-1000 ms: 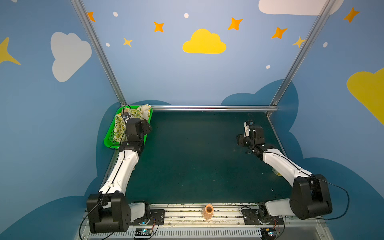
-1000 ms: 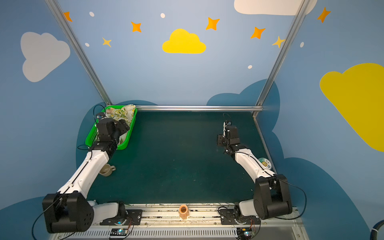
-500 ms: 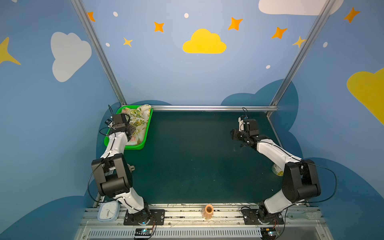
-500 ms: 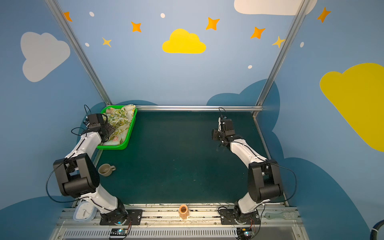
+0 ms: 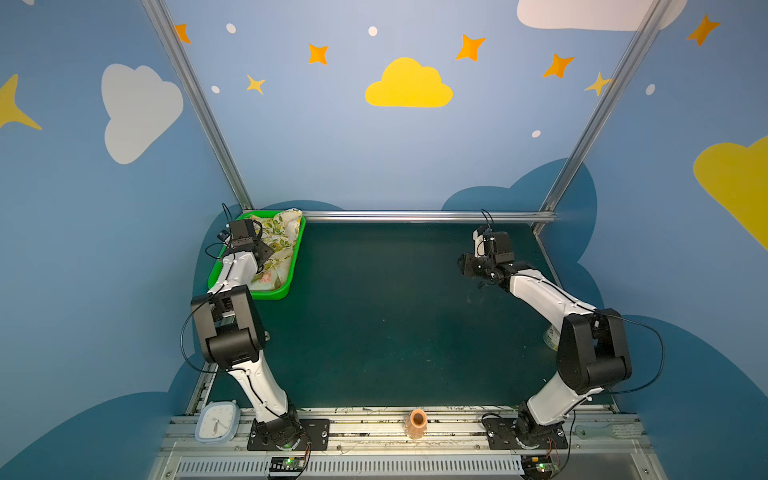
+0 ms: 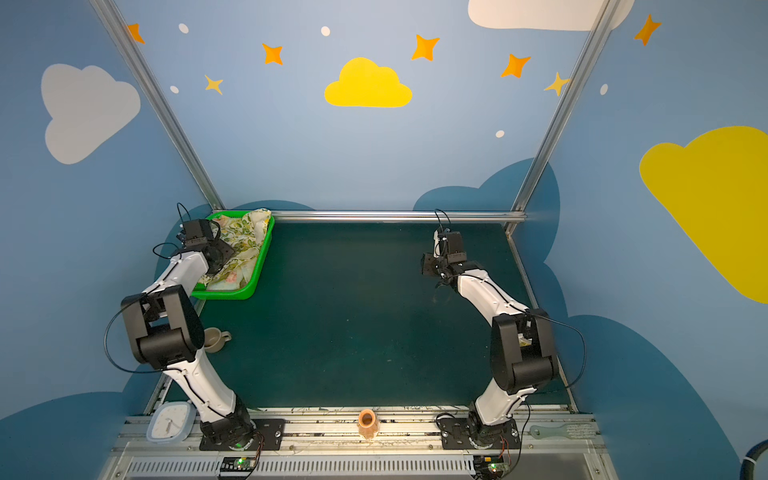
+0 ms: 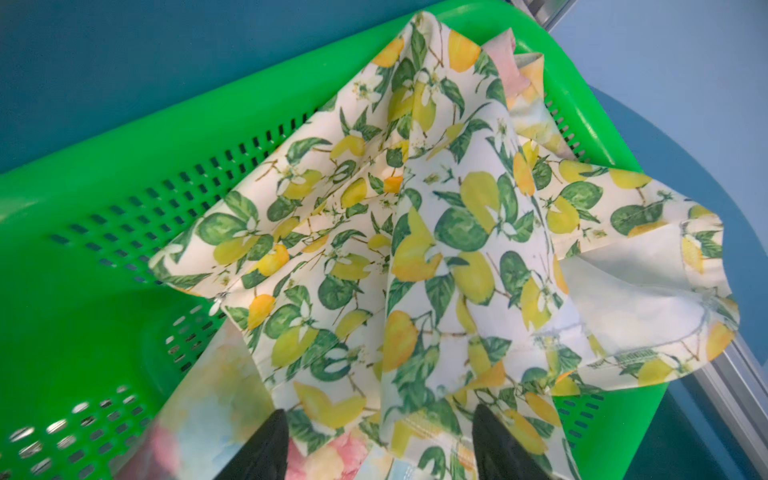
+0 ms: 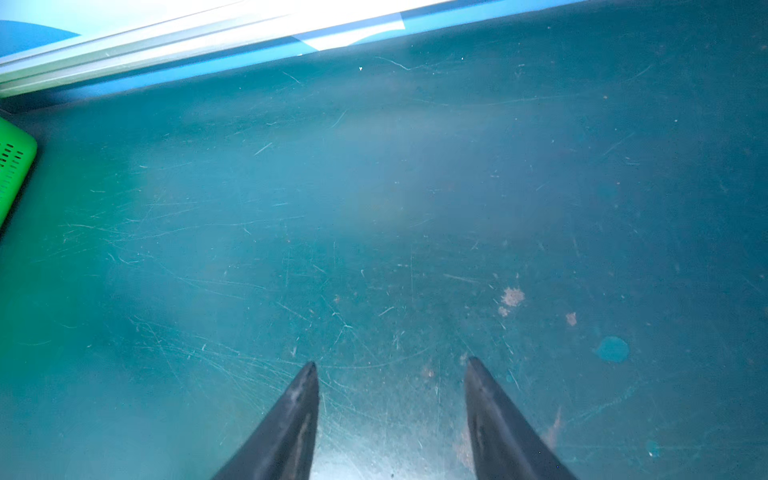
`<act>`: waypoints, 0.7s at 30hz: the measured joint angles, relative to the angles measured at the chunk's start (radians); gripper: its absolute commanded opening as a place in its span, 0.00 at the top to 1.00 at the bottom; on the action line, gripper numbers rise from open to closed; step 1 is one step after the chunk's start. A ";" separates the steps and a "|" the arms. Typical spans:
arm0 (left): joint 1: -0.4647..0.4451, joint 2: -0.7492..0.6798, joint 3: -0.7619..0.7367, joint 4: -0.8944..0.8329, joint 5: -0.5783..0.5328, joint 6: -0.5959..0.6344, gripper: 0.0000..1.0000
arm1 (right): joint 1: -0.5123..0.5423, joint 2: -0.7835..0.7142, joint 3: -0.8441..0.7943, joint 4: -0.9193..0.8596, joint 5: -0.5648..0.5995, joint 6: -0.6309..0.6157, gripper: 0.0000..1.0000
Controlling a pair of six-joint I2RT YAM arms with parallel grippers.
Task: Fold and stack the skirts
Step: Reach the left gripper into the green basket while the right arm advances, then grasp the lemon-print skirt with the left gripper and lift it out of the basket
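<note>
Now the lemon skirt (image 7: 415, 249) lies crumpled over the pink-flower skirt (image 7: 216, 399) inside the green perforated basket (image 7: 104, 208) at the far left corner of the desk (image 5: 395, 311), the left gripper (image 7: 380, 440) with jaws apart astride a lemon fold, while the right gripper (image 8: 390, 411) hangs open and empty above bare desk.

Mat (image 5: 395, 311): I see dark green, scratched.
Walls (image 5: 332, 166): blue, painted clouds (image 5: 407, 85) and stars (image 5: 318, 53), round the mat.
Rail (image 5: 415, 216): aluminium, mat's far edge.
</note>
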 measured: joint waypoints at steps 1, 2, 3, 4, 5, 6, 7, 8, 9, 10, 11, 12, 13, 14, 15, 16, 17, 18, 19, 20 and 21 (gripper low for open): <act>0.000 0.011 0.008 0.004 0.005 -0.001 0.41 | 0.000 0.006 0.009 -0.005 0.000 -0.003 0.46; 0.000 0.024 0.020 0.008 0.012 0.002 0.48 | 0.000 0.014 0.021 -0.010 0.000 -0.004 0.46; 0.000 0.035 0.029 0.010 0.018 0.000 0.53 | 0.000 0.020 0.027 -0.012 -0.001 -0.005 0.46; 0.000 0.047 0.040 0.013 0.025 0.002 0.62 | 0.000 0.024 0.033 -0.015 -0.001 -0.006 0.46; 0.000 0.055 0.050 0.014 0.032 0.003 0.70 | 0.000 0.029 0.037 -0.017 -0.002 -0.007 0.46; 0.000 0.061 0.059 0.015 0.039 0.005 0.78 | 0.000 0.031 0.038 -0.018 -0.003 -0.008 0.47; 0.000 0.066 0.067 0.019 0.048 0.010 0.90 | 0.000 0.033 0.038 -0.021 -0.004 -0.008 0.47; 0.000 0.068 0.073 0.023 0.055 0.015 0.96 | 0.000 0.034 0.039 -0.024 -0.005 -0.008 0.47; 0.000 0.068 0.075 0.027 0.062 0.024 0.96 | 0.000 0.035 0.039 -0.028 -0.007 -0.008 0.48; 0.000 0.067 0.078 0.031 0.068 0.023 0.96 | 0.000 0.036 0.039 -0.031 -0.008 -0.009 0.48; 0.000 0.066 0.078 0.039 0.072 0.025 0.96 | 0.000 0.036 0.039 -0.034 -0.008 -0.008 0.48; 0.000 0.065 0.077 0.042 0.076 0.026 0.96 | 0.000 0.036 0.039 -0.037 -0.010 -0.009 0.49; 0.000 0.061 0.074 0.045 0.078 0.027 0.96 | 0.000 0.036 0.041 -0.041 -0.013 -0.009 0.49; 0.000 0.053 0.067 0.047 0.082 0.029 0.96 | 0.000 0.036 0.042 -0.043 -0.016 -0.009 0.49; 0.000 0.040 0.058 0.047 0.085 0.029 0.96 | 0.000 0.036 0.042 -0.047 -0.019 -0.009 0.50; 0.000 0.022 0.047 0.047 0.089 0.029 0.96 | 0.000 0.036 0.043 -0.049 -0.022 -0.009 0.50; -0.002 -0.003 0.035 0.045 0.092 0.032 0.96 | 0.000 0.036 0.043 -0.052 -0.025 -0.009 0.50; -0.003 -0.026 0.027 0.043 0.097 0.033 0.96 | 0.001 0.035 0.043 -0.054 -0.026 -0.009 0.50; -0.005 -0.061 0.018 0.042 0.101 0.036 0.96 | 0.001 0.033 0.043 -0.055 -0.026 -0.010 0.50; -0.008 -0.089 0.014 0.042 0.104 0.038 0.96 | 0.001 0.030 0.043 -0.058 -0.027 -0.010 0.50; -0.011 -0.126 0.012 0.042 0.107 0.040 0.96 | 0.001 0.025 0.042 -0.059 -0.027 -0.010 0.50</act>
